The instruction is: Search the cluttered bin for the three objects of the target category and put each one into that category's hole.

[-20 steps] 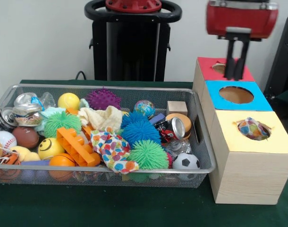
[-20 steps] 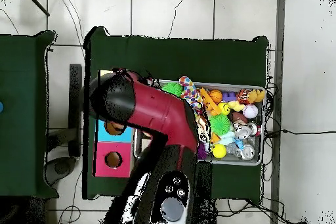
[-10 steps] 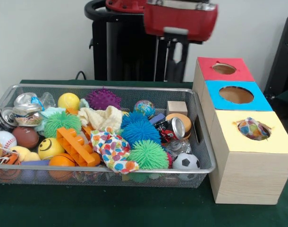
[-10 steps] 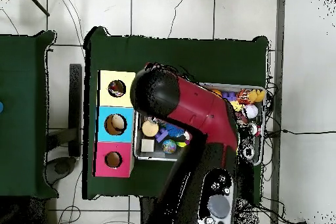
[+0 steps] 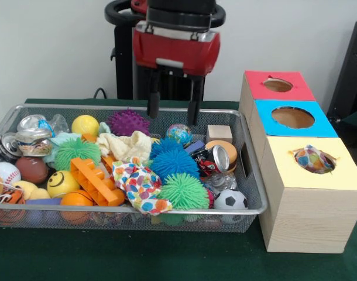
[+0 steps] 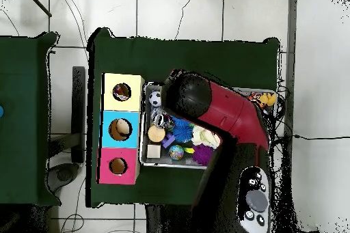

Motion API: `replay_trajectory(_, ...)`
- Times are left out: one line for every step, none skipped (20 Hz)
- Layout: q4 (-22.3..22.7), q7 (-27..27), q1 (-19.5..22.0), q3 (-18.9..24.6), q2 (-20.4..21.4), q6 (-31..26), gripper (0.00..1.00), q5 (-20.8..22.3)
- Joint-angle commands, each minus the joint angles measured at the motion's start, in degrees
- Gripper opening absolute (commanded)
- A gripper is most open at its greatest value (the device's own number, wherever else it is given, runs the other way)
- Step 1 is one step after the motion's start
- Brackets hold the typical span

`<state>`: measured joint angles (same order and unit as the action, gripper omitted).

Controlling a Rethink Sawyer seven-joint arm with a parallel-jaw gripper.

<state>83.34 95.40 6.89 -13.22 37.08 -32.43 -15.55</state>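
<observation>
Hand [image 5: 173, 109] hangs above the wire bin [image 5: 251, 175], fingers spread wide and empty, tips level with the far rim at about 12 o'clock of the clutter. Judged step: search and pick, with the arm back over the bin for another object. One patterned cloth [image 5: 313, 158] sits stuffed in the hole of the yellow box [image 5: 310, 193], so cloth looks like the target category; red box [image 5: 257, 88] and blue box [image 5: 266, 120] holes show nothing from the front view. Candidates in the bin: multicolour spotted cloth [image 5: 140, 186] at 6 o'clock of the hand, near the front rim, and cream cloth [image 5: 127, 145] just below the hand toward 7 o'clock, lying between the purple spiky ball [image 5: 129, 122] and the blue spiky ball [image 5: 172, 159]. Next move probably calls for a straight descent onto the cream cloth, closing on a raised fold without catching the orange block [image 5: 95, 180] or the spiky balls beside it. Versus 1.0 s ago: hand was over the yellow box at 3 o'clock of the bin; half a second ago it was midway; now it is centred over the bin. Bin contents and the cloth in the yellow hole unchanged. Overhead view: arm [image 6: 219, 114] covers most of the bin.
</observation>
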Motion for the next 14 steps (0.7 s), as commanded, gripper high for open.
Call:
replay_trajectory(6.5,-4.1,3.2,10.3,-1.8,4.0,1.00,5.9)
replay_trajectory(6.6,-3.3,3.3,10.5,-1.9,4.3,1.00,6.4)
replay_trajectory(6.6,-2.5,3.4,10.7,-2.1,4.6,1.00,6.8)
replay_trajectory(6.9,-1.4,3.6,11.0,-2.3,4.6,1.00,6.7)
replay_trajectory(7.3,-1.2,4.2,11.6,-2.4,6.4,1.00,7.4)
replay_trajectory(7.5,-0.9,4.6,12.0,-2.3,7.1,1.00,7.8)
replay_trajectory(7.6,-0.6,5.1,12.3,-2.3,7.9,1.00,8.2)
replay_trajectory(7.6,-0.4,5.4,12.5,-2.3,8.3,1.00,8.7)
replay_trajectory(7.5,-0.2,5.6,12.7,-2.4,8.7,1.00,9.1)
replay_trajectory(7.0,-0.1,6.1,12.9,-2.6,9.0,1.00,9.4)
replay_trajectory(6.6,0.0,6.7,13.4,-3.3,9.4,1.00,9.8)
replay_trajectory(6.3,0.1,7.0,13.7,-3.8,9.9,1.00,10.1)
replay_trajectory(6.0,0.1,7.6,14.4,-4.5,11.3,1.00,10.6)
replay_trajectory(5.8,0.5,7.9,14.6,-4.9,11.7,1.00,11.1)
